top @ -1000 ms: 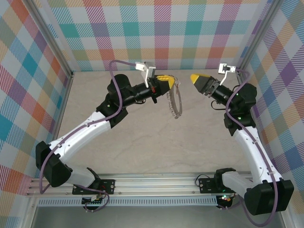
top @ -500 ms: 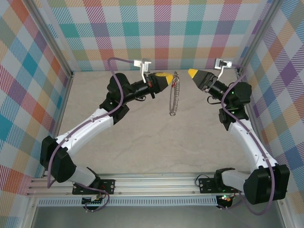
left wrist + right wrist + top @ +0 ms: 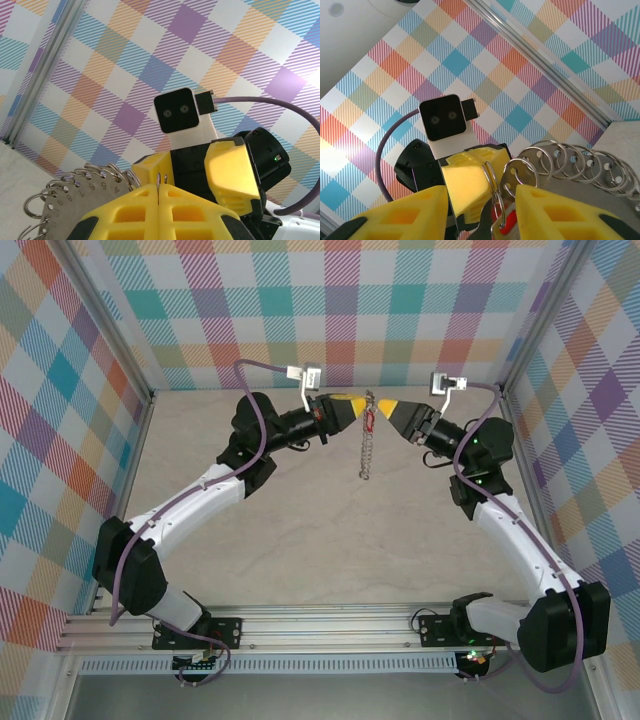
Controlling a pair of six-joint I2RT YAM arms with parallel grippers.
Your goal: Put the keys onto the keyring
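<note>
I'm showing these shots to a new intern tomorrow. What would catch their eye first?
The left gripper and right gripper, both yellow-tipped, face tip to tip above the far table. The left is clamped on the top of a metal keyring dangling between them; a tiny key with a red tag sits between the right's parted jaws. Bright checked walls surround everything.

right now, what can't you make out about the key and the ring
key, right wrist view: lower part cut off by the bottom edge; whether the right tool touches it is unclear
ring, left wrist view: partly hidden behind the left tool and cut off at the bottom
top view: key too small to tell if it is threaded on
</note>
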